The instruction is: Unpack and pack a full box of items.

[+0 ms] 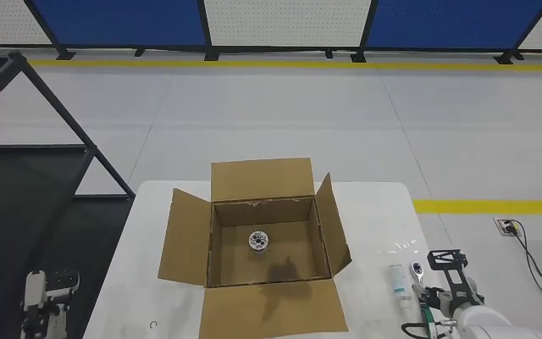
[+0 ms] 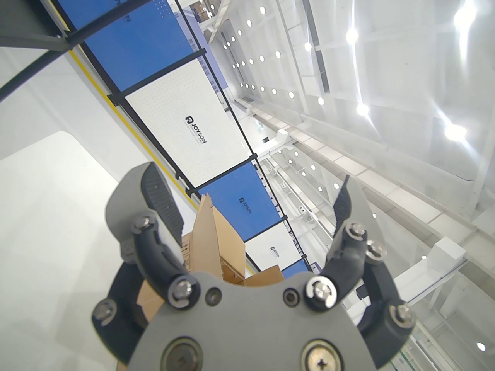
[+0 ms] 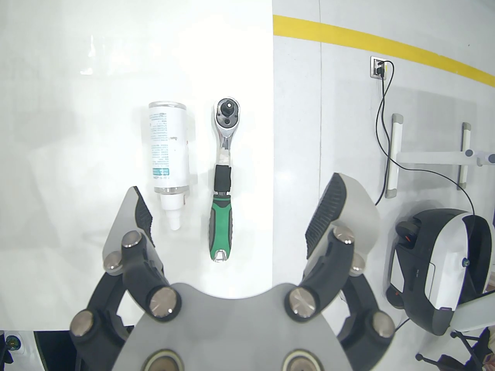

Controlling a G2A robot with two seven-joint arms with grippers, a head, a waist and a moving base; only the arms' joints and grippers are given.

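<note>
An open cardboard box (image 1: 253, 291) sits mid-table with all its flaps spread. Inside it lies one small round silver item (image 1: 258, 241). A white bottle (image 1: 396, 279) (image 3: 168, 148) and a green-handled ratchet wrench (image 1: 417, 273) (image 3: 223, 179) lie side by side on the table near its right edge. My right gripper (image 3: 232, 206) hangs open above them, nothing between its fingers. It also appears at the top view's lower right corner (image 1: 447, 292). My left gripper (image 2: 251, 198) is open and empty, tilted up toward the ceiling, with the box's flap (image 2: 210, 229) beyond it.
The white table (image 1: 373, 220) ends just right of the wrench. A thin black bar frame (image 1: 51, 110) stands off the left side. A small ring (image 1: 153, 325) lies near the table's front left. Floor with a yellow line (image 3: 386, 46) and a wall socket lies to the right.
</note>
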